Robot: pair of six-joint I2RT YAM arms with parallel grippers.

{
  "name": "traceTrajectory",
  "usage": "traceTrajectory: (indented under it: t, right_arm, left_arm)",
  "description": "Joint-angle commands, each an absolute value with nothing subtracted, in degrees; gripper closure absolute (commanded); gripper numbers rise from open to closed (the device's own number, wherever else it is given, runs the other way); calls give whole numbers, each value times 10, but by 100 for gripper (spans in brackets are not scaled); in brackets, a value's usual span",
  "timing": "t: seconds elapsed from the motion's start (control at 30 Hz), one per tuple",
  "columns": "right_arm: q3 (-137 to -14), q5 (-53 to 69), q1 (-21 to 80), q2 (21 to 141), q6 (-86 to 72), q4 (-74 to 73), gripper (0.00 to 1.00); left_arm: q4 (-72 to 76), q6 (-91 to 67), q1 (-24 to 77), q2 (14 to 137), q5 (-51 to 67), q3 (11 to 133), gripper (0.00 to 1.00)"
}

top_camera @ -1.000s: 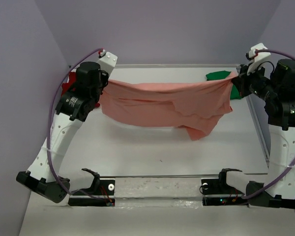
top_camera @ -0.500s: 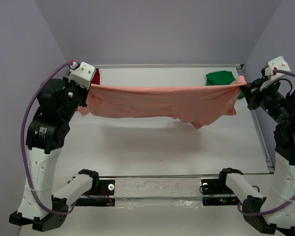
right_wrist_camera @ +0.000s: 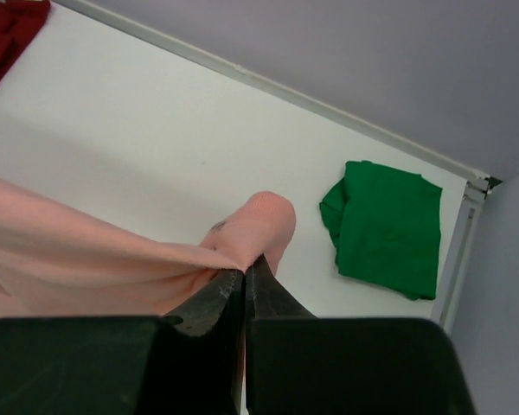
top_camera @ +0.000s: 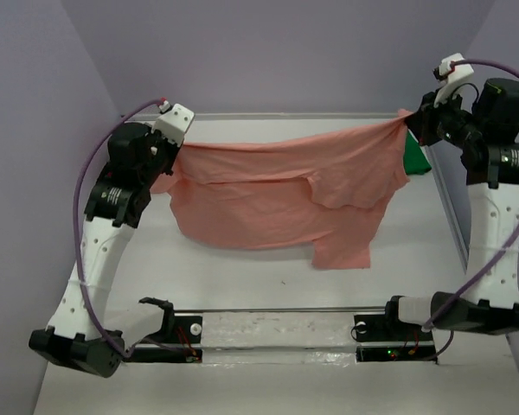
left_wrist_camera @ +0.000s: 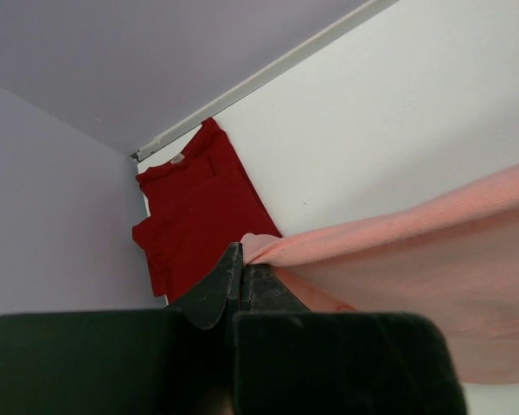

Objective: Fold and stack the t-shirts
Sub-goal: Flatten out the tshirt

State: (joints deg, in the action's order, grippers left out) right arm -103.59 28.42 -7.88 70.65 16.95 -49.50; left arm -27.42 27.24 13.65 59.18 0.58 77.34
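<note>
top external / change: half a second ago the salmon t-shirt (top_camera: 277, 194) was pulled taut in a flat band between widely spread arms; now slack is seen in its top edge and the cloth hangs deeper, one sleeve lowest.
top external / meaning: judged to be a shake-out before laying flat. No fold has been made on this shirt yet, and nothing has been stacked.
top external / shirt place: held in the air over the table (top_camera: 268, 290), across its far half. Whether the lowest sleeve touches the surface cannot be told.
top external / arm pose: the left gripper (top_camera: 168, 162) has been drawn inward and lower, forearm leaning toward the far-left corner. The right gripper (top_camera: 408, 128) is raised higher at the far right, so the top edge slopes up toward it.
left wrist / claw: fingers pressed together, pinching a bunched corner of the salmon shirt, which runs off to the right.
left wrist / surroundings: a red t-shirt (left_wrist_camera: 195, 216) lies flat in the far-left corner, beyond the fingertips.
right wrist / claw: fingers pinched on the opposite corner, a small lobe of cloth standing above the tips.
right wrist / surroundings: a folded green t-shirt (right_wrist_camera: 385, 226) lies in the far-right corner, apart from the held cloth.
</note>
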Motion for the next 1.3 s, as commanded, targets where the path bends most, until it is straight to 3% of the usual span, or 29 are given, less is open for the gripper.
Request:
traceTrajectory:
  t: [0.0, 0.2, 0.37, 0.47, 0.63, 0.73, 0.97, 1.0, 1.03, 1.07, 1.1, 1.27]
  right_arm:
    - [-1091, 312, -84, 815, 156, -436, 100]
    - [-1240, 319, -84, 966, 155, -437, 100]
    - [-1395, 329, -84, 1055, 144, -468, 100]
    - [-1418, 335, -84, 1049, 145, -476, 100]
    - [-1326, 338, -84, 961, 160, -456, 100]
    - [-1245, 345, -84, 890, 170, -455, 100]
    - [-1056, 341, -84, 705, 197, -482, 100]
    - [-1031, 331, -84, 688, 202, -498, 66]
    - [-1019, 317, -84, 658, 210, -518, 37]
    - [-1004, 304, -84, 641, 213, -520, 7]
    - [-976, 273, -84, 626, 215, -517, 1]
    - [-977, 239, -84, 617, 223, -522, 0]
  left_arm:
    - [-171, 298, 130, 693, -21, 809, 100]
    - [-156, 294, 117, 866, -33, 961, 100]
    - [-203, 282, 110, 997, -46, 1185, 100]
    - [-250, 279, 112, 1024, -37, 1270, 100]
    - [-251, 270, 111, 949, -8, 1190, 100]
    - [-242, 271, 111, 846, 23, 1059, 100]
    - [-307, 294, 112, 677, 114, 877, 100]
    - [-326, 300, 112, 664, 133, 864, 67]
    - [-347, 294, 112, 631, 148, 831, 3]
    - [-345, 294, 112, 608, 150, 811, 3]
    - [-331, 294, 112, 587, 156, 791, 1]
    - [-349, 305, 112, 556, 176, 800, 1]
